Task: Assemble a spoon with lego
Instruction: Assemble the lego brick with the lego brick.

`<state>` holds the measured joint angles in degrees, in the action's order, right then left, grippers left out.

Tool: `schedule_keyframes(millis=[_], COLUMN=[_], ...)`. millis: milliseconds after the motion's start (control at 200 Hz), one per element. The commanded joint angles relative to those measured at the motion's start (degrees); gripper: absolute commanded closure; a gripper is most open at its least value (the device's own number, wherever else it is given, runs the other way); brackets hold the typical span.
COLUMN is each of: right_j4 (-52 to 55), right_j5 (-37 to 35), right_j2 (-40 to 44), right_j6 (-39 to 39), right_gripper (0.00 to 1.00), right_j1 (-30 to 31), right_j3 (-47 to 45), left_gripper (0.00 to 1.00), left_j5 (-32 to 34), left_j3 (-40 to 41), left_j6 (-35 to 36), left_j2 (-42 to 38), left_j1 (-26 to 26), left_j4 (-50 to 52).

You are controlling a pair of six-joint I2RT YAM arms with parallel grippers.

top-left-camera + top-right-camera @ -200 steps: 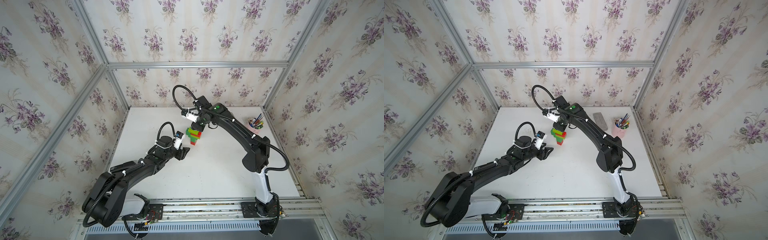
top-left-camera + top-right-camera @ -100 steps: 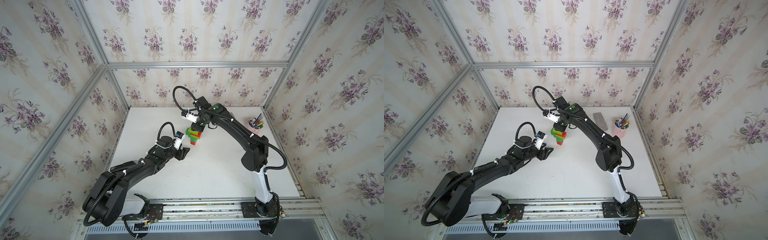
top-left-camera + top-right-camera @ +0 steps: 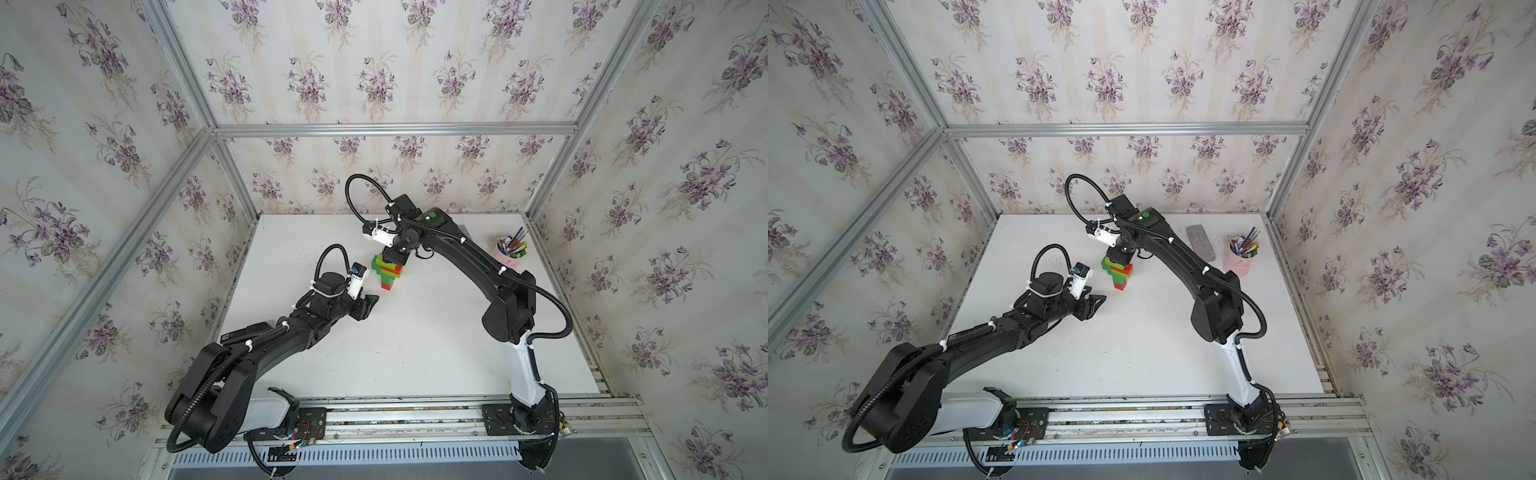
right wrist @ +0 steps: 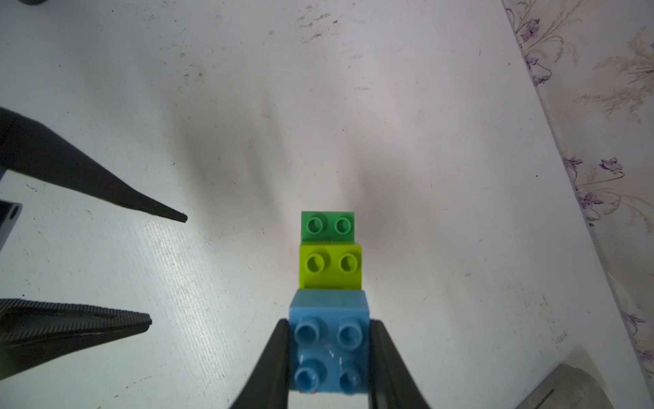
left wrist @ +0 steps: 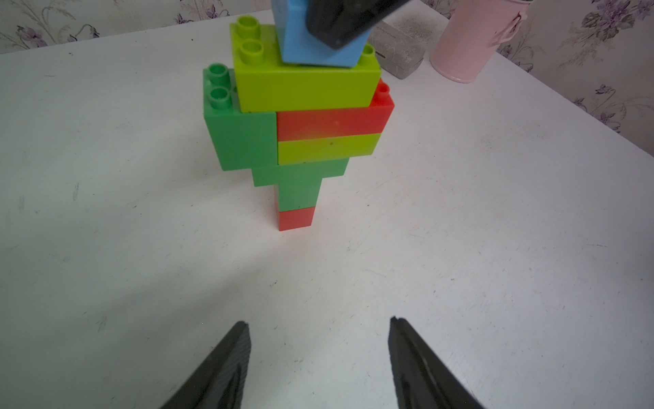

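Your right pincer (image 4: 329,324) is clamped on the light blue brick (image 5: 311,46) at the top of the spoon (image 5: 300,141). The spoon stands upright on its red stem directly beneath that pincer, likely so the brick's studs seat squarely. Your left pincer (image 5: 318,322) is parted and empty, with the spoon ahead of it and well apart, probably waiting to steady it. The white surface (image 5: 495,248) is scuffed. Beyond the spoon from the left pincer sit a grey block (image 5: 400,53) and a pink cup (image 5: 470,42). Floral wallpaper (image 3: 374,62) encloses the room.
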<state>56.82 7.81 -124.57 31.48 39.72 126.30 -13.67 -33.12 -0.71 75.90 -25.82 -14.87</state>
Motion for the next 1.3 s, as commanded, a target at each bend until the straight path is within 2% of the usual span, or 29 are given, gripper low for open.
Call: schedule_keyframes(millis=[0, 370, 565, 630, 789, 1029, 1294], right_j4=[2.54, 4.88, 3.04, 2.52, 2.89, 2.16, 1.73], right_j5=[-1.18, -2.72, -0.57, 0.88, 1.85, 1.92, 3.51], right_j2=[-0.93, -1.11, -0.76, -0.58, -0.91, -1.02, 0.47], right_j6=[-0.26, -0.83, -1.51, -1.88, -1.69, -1.82, -1.6], right_gripper=[0.71, 0.71, 0.59, 0.59, 0.66, 0.55, 0.54], right_j1=[-0.06, 0.0, -0.02, -0.02, -0.15, -0.19, -0.16], right_j3=[-1.02, -4.21, -1.8, -0.75, -0.61, 0.08, 0.68], left_gripper=[0.35, 0.36, 0.36, 0.36, 0.36, 0.36, 0.36], left_j5=[0.64, 1.81, 2.19, 2.48, 2.65, 2.84, 3.04], left_j3=[0.25, 0.71, 1.04, 1.15, 1.38, 1.6, 1.67], left_j6=[-0.19, 0.01, -0.27, -0.41, -0.62, -0.89, -0.99], left_j2=[-0.51, -1.6, -2.2, -2.41, -2.76, -3.15, -3.23], left_j1=[0.06, 0.02, 0.02, 0.05, 0.02, 0.01, 0.01], left_j4=[-0.03, 0.55, 0.78, 0.79, 0.95, 1.16, 1.35])
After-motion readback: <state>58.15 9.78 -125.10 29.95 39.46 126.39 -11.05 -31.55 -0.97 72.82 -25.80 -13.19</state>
